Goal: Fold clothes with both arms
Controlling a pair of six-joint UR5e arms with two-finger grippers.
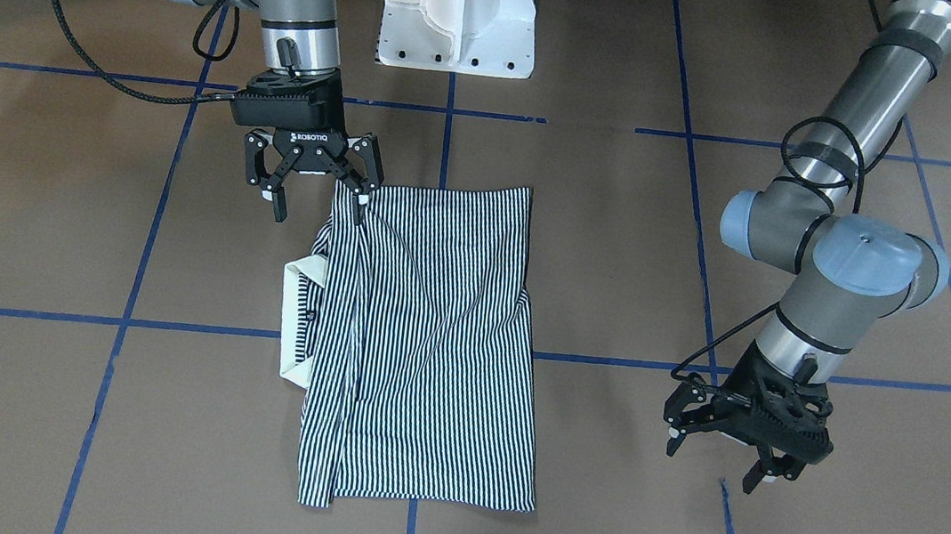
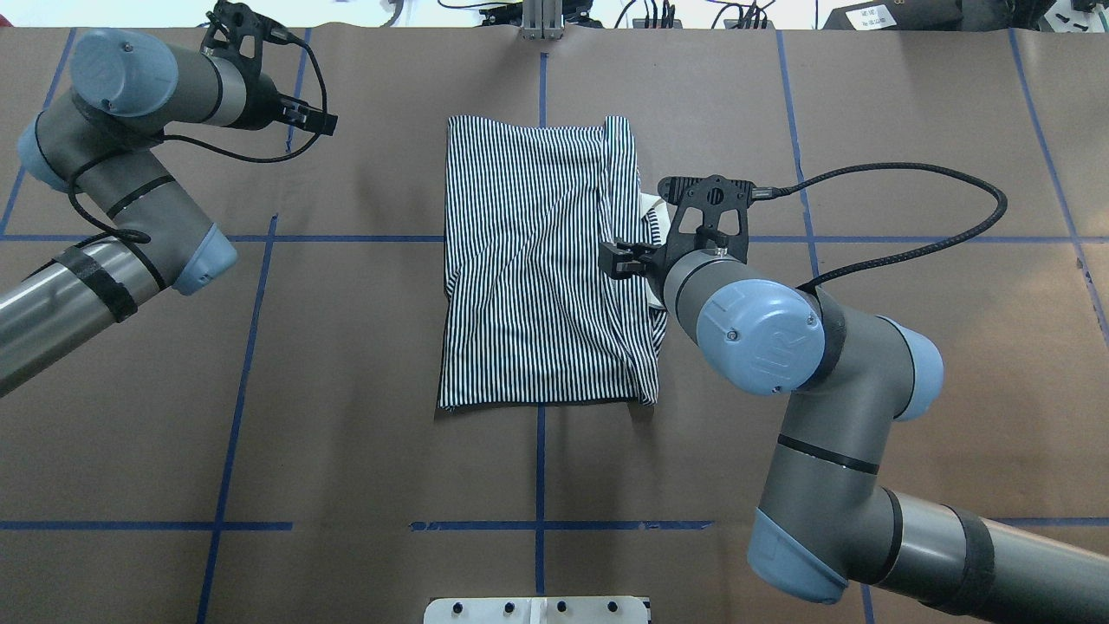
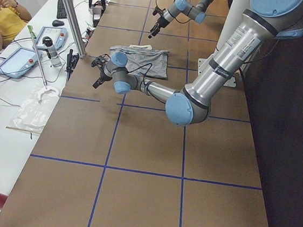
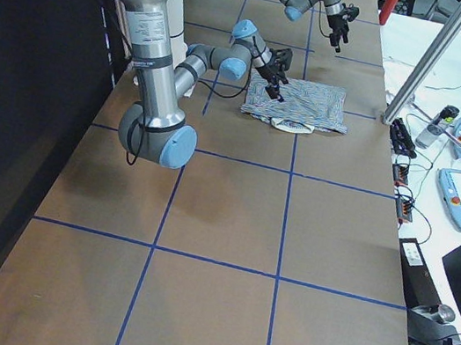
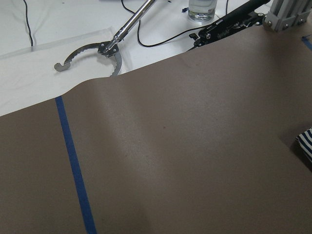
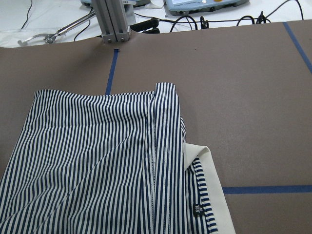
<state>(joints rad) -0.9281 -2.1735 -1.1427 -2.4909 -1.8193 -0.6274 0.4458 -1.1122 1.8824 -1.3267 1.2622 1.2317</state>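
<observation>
The clothes are one navy-and-white striped polo shirt [image 1: 422, 342], folded into a rough rectangle at the table's middle [image 2: 528, 277]. Its cream collar [image 1: 295, 318] sticks out on the side toward my right arm, and the right wrist view shows it [image 6: 214, 185] beside the striped cloth [image 6: 87, 161]. My right gripper [image 1: 318, 195] hangs open over the shirt's corner nearest the robot base, one fingertip [image 1: 359, 211] at the cloth's edge, holding nothing. My left gripper [image 1: 718, 460] is open and empty over bare table, well clear of the shirt's other side. A sliver of shirt [image 5: 306, 144] shows in the left wrist view.
The white pedestal base [image 1: 459, 14] stands behind the shirt. Blue tape lines [image 1: 430, 351] grid the brown table. Beyond the far edge lie a metal post [image 2: 541, 17], a grabber tool [image 5: 97, 48] and cables. A person in yellow [image 3: 2, 14] sits at the side bench.
</observation>
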